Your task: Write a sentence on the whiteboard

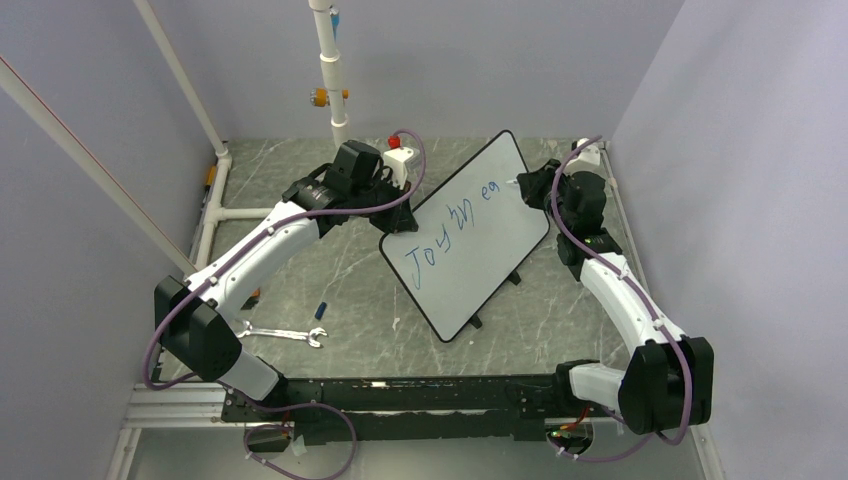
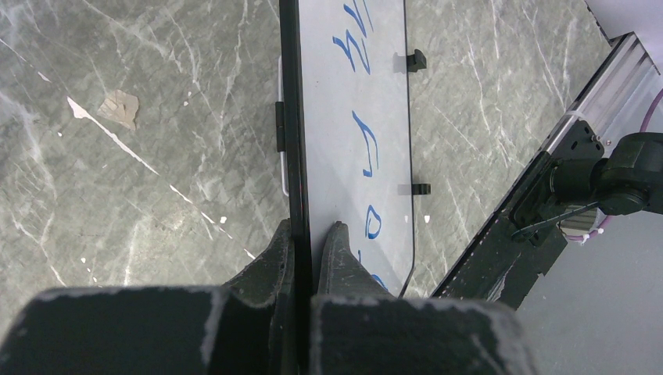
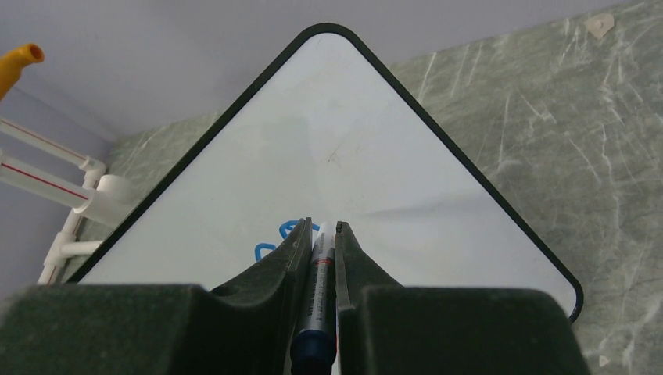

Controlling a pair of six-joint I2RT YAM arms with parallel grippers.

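left gripper point(image 2: 311, 226) tight on whiteboard point(image 2: 352, 86) edge, blue sentence point(image 2: 364, 139) alongside

A large glossy whiteboard point(image 1: 470, 250) with a thin black rim sits slantwise across the grey marbled bench point(image 1: 350, 275), blocking its middle and right. The white left arm point(image 1: 260, 240) arches over the left side to the board's edge. The white right arm point(image 1: 620, 290) fills the strip by the right wall. Open bench lies between the left arm and the board, save a silver spanner point(image 1: 283, 333) and a small blue object point(image 1: 320, 309) near the front. A white upright pipe point(image 1: 330, 70) stands at the back.

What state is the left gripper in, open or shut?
Shut: the left gripper clamps the edge of the whiteboard between both fingers.
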